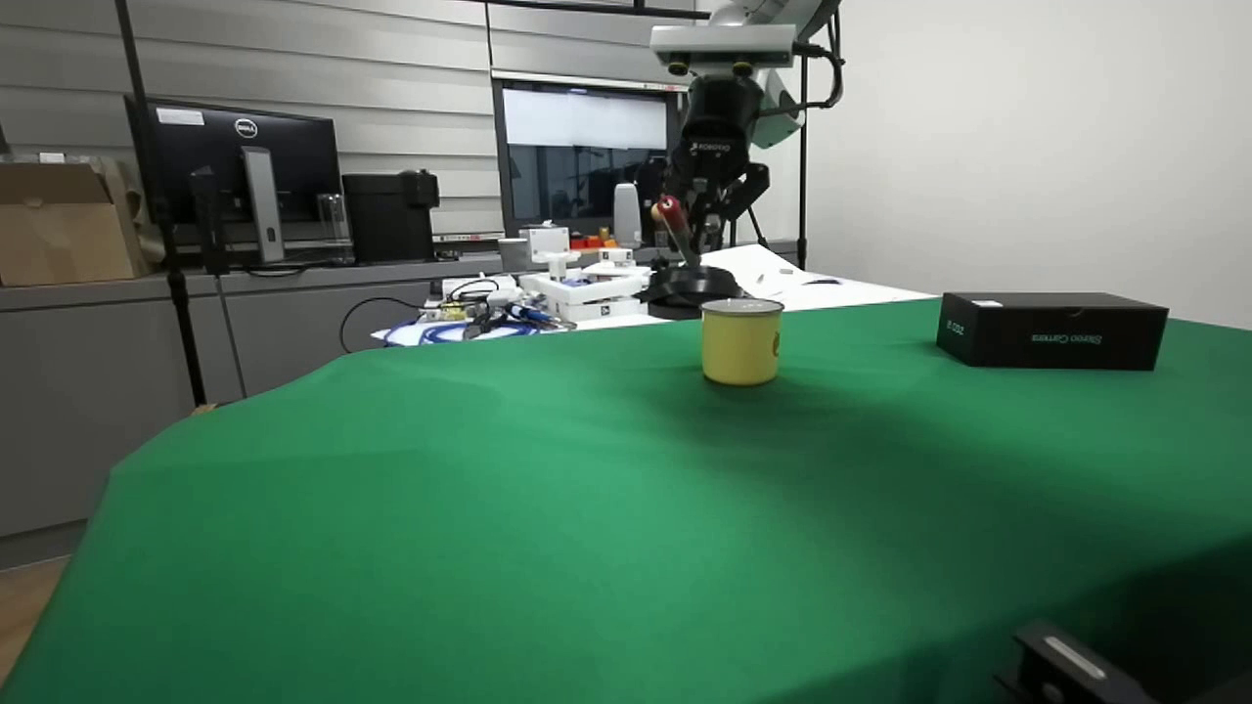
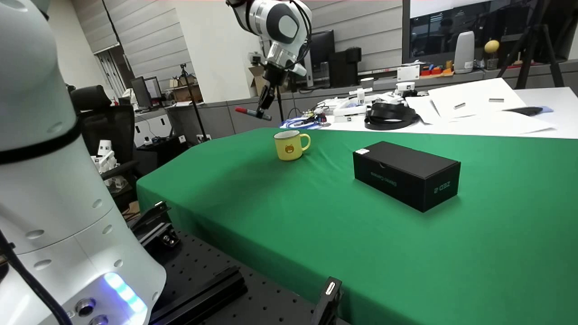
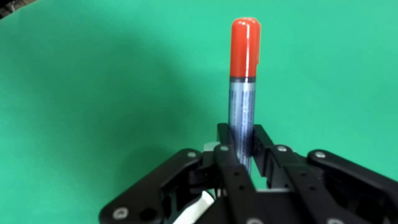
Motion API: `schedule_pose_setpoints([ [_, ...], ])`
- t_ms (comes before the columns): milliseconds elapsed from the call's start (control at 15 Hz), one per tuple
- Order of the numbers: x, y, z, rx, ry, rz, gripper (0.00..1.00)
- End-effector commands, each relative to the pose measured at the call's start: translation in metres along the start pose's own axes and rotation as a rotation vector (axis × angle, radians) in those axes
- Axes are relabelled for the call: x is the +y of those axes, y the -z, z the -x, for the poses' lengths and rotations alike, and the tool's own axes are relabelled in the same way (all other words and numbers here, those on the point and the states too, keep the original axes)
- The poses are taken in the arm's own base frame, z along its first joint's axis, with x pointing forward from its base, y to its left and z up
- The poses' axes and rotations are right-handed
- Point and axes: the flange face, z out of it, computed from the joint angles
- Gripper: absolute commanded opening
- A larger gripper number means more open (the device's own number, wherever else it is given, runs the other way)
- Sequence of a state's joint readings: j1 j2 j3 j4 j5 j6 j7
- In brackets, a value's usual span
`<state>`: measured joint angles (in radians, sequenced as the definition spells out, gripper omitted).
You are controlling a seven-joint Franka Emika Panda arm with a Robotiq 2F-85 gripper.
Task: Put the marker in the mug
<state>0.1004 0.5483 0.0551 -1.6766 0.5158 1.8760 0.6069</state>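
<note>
My gripper (image 3: 240, 137) is shut on the marker (image 3: 242, 90), which has a red cap and a grey body. The red cap points away from the fingers. In both exterior views the gripper (image 1: 702, 230) (image 2: 262, 110) holds the marker (image 1: 675, 223) (image 2: 251, 113) in the air, tilted, cap end a little higher. The yellow mug (image 1: 740, 342) (image 2: 288, 146) stands upright on the green cloth, below the level of the gripper. Its handle shows in an exterior view. In the wrist view a white curved edge shows behind the gripper; I cannot tell if it is the mug.
A flat black box (image 1: 1056, 332) (image 2: 406, 174) lies on the green-covered table (image 1: 440, 508) (image 2: 280, 216). Behind is a white table (image 2: 555, 108) with papers, cables and a black coil (image 2: 391, 116). The table's cloth edge drops off beside the mug.
</note>
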Motion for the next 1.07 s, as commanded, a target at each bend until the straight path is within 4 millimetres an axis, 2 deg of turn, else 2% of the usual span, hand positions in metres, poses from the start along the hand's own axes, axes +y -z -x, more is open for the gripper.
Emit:
schedule_pose_setpoints([
  [0,0.012,0.019,-0.014,-0.106,-0.138,-0.088,0.05],
  [533,0.047,0.022,-0.057,-0.302,-0.4,-0.326,0.05],
  [1000,0.076,0.001,-0.095,-0.441,-0.633,-0.49,0.05],
])
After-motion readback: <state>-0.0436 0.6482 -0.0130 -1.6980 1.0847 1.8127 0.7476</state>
